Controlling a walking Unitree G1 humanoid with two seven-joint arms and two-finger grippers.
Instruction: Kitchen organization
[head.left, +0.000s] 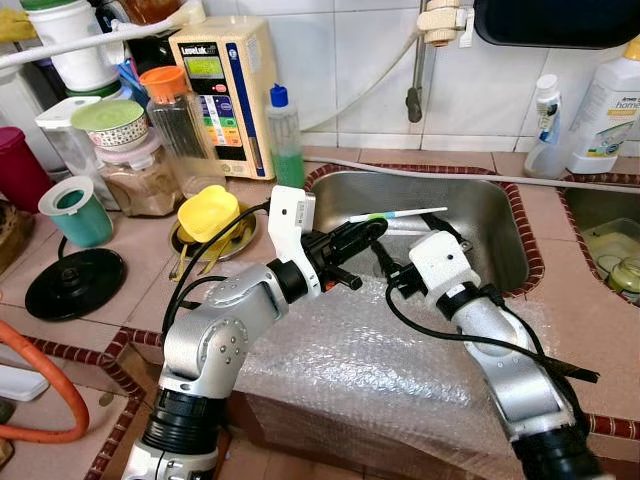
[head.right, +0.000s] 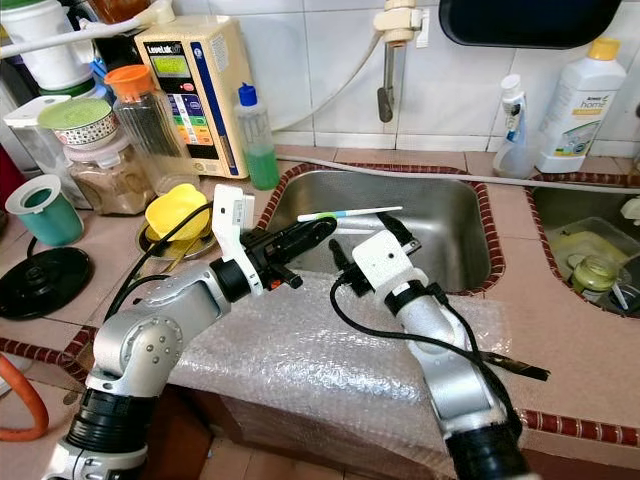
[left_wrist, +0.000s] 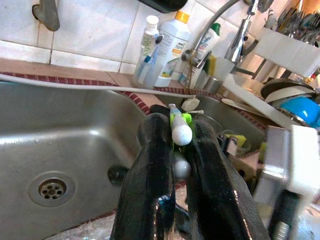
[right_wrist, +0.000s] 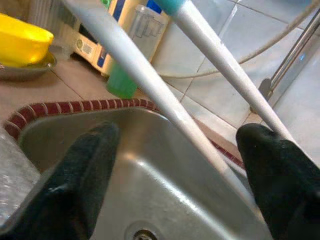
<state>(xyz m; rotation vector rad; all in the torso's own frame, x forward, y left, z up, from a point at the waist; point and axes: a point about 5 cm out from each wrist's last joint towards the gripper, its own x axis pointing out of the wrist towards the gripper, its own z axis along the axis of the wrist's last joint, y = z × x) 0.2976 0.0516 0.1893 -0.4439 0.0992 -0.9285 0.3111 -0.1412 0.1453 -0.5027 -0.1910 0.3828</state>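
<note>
A: Where are the chopsticks, and what holds them?

B: They hang level over the steel sink, gripped at one end by the left tool, whose black fingers are clamped on the sticks. In the left wrist view the sticks run straight out between them. The right tool waits just beside the shafts with its fingers spread and nothing in them; in its own wrist view two white shafts cross the gap between them.

A: How will they handle?

B: Judged light, stiff and smooth, so liable to swivel or slip in a hard pinch. A hold near mid-length, clear of the thin tips, seems safest.

A: What lies below?

B: The sink basin, with bubble wrap over the near counter edge.
</note>
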